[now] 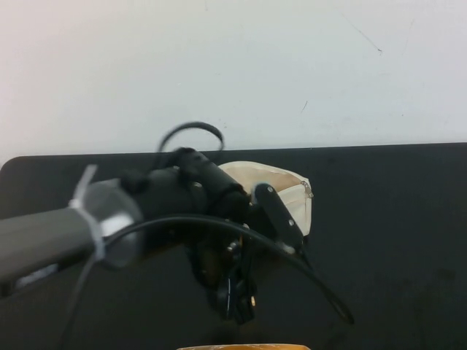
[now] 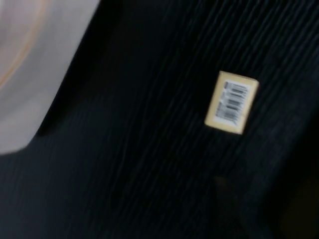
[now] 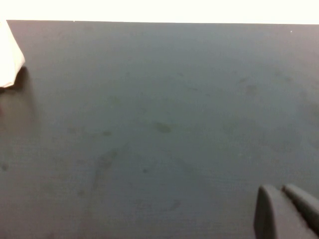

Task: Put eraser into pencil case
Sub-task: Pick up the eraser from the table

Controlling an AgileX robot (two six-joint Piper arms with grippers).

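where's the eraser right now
The eraser shows only in the left wrist view, lying label-up on the black table, apart from the pencil case; no gripper holds it.

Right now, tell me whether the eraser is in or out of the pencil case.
Out. The eraser lies label-up on the black table in the left wrist view, apart from the pencil case.

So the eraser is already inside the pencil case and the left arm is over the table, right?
Not quite. The eraser lies on the bare black table, outside the pencil case, as the left wrist view shows. The left arm does reach over the table, its left claw pointing down.
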